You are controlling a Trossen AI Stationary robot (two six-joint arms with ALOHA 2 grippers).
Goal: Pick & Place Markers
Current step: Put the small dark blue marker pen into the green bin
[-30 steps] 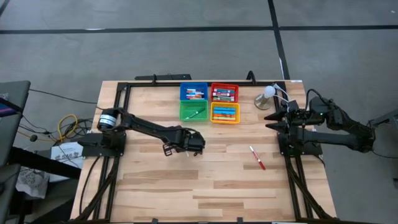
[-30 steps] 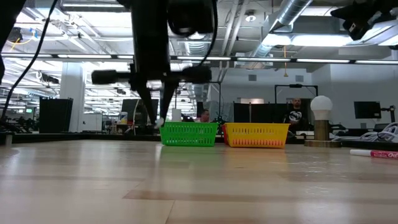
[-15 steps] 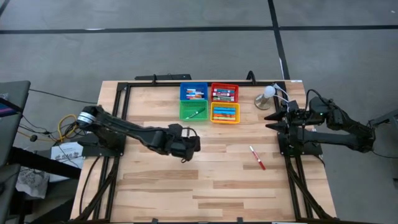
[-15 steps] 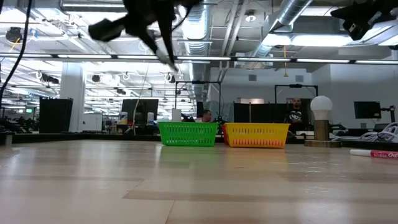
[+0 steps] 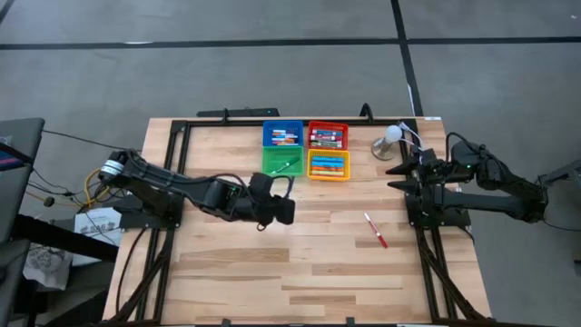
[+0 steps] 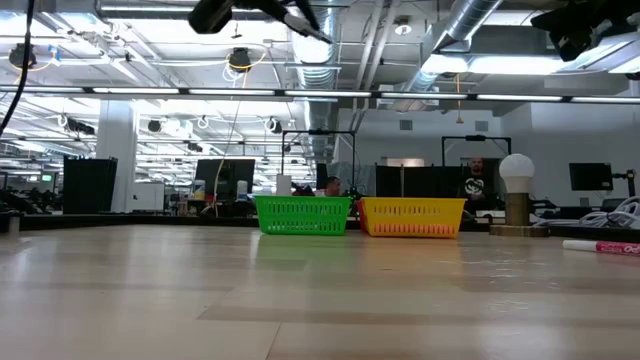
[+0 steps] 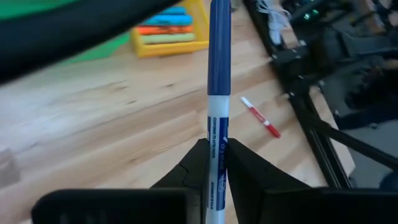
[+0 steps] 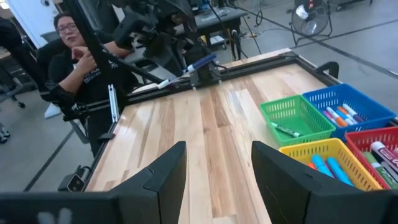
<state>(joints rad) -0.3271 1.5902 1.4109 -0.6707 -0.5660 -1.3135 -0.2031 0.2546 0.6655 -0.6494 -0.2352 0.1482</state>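
Here: left gripper (image 7: 214,163) clamps a blue marker (image 7: 218,74).
Right gripper (image 8: 214,163) w/ fingers apart, at table's 3 o'clock edge.

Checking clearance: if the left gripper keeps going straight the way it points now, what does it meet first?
Likely the table top. The left gripper, shut on the blue marker, points toward bare table in front of the yellow bin. Depth is unclear; the marker tip would arrive first.
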